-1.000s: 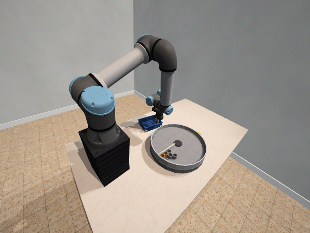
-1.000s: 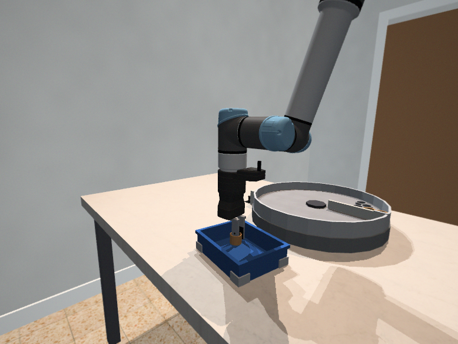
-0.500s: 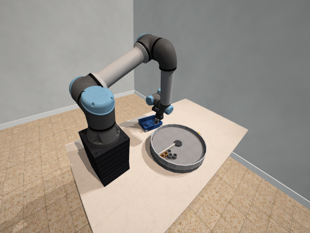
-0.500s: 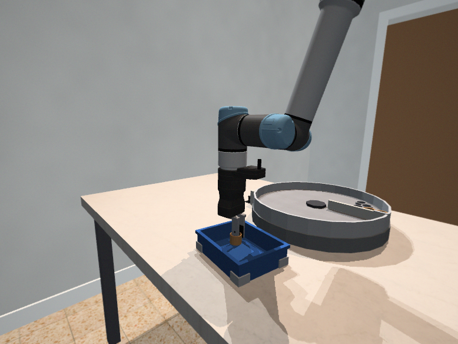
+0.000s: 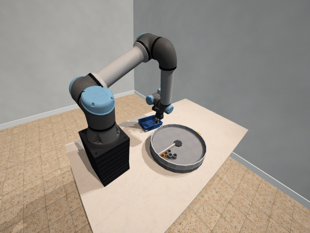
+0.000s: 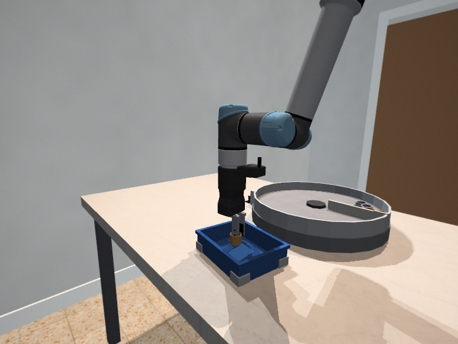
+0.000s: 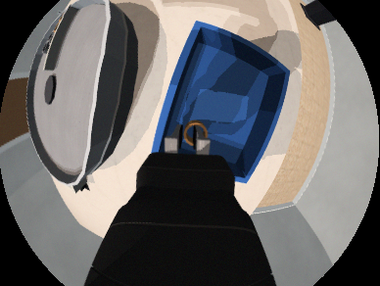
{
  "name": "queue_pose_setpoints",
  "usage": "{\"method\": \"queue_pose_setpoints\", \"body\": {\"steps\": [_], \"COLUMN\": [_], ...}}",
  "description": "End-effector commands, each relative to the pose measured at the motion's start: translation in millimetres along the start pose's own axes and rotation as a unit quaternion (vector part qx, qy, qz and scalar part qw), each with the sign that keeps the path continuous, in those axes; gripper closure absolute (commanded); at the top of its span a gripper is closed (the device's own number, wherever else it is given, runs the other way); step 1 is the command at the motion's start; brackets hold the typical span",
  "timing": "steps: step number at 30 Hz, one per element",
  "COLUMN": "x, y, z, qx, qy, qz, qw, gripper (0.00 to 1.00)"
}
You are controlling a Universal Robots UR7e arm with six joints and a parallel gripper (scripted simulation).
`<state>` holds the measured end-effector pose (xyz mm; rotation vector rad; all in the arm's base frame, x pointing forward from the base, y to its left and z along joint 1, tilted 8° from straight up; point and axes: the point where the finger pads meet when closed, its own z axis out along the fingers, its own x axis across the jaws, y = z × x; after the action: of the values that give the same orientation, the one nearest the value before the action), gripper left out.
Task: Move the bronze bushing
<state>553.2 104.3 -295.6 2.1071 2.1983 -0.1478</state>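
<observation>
Grey walls (image 5: pixel 220 62) (image 6: pixel 110 92) (image 7: pixel 353 122) and a tan tiled floor (image 5: pixel 37 162) (image 6: pixel 140 295) (image 7: pixel 284 171) surround the pale worktop (image 5: pixel 142 200) (image 6: pixel 148 199) (image 7: pixel 78 206).

Going left to right in the top view, a black pedestal (image 5: pixel 112 166) carries the arm (image 5: pixel 122 65) (image 6: pixel 321 62), which bends over toward the blue crate (image 5: pixel 150 127) (image 6: pixel 262 264) (image 7: pixel 166 113). Within the crate's walls is one bronze bushing (image 5: pixel 155 123) (image 6: pixel 235 240) (image 7: pixel 197 122), upright, its round opening facing up. Whether it touches the crate's floor, I cannot tell.

The tool (image 5: pixel 157 122) (image 6: pixel 238 234) (image 7: pixel 187 132) points straight down into the crate. Its fingers stand partly apart, with a gap between them; one lines up with the bushing's opening while the other is beside the ring. How far the first reaches inside is hidden.

Just beside the crate is the round, grey-walled turntable (image 5: pixel 180 166) (image 6: pixel 314 224) (image 7: pixel 115 73). A dark hub (image 5: pixel 177 143) (image 6: pixel 315 204) (image 7: pixel 50 89) marks its middle, and a straight divider (image 5: pixel 167 148) (image 6: pixel 355 211) (image 7: pixel 56 41) runs out to its wall. On the divider's side away from the crate, two bronze sleeves (image 5: pixel 163 154) and three grey sleeves (image 5: pixel 170 155) sit grouped on the turntable.
</observation>
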Motion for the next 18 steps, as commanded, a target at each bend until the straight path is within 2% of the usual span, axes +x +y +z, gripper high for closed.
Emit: {"method": "queue_pose_setpoints", "body": {"steps": [1,18], "x": [-0.1,-0.3], "y": [0.7,0.7], "z": [-3.2,-9.0], "qx": [-0.001,-0.001], "qy": [0.0,0.0], "qz": [0.0,0.0], "qw": [1.0,1.0], "gripper": [0.58,0.58]}}
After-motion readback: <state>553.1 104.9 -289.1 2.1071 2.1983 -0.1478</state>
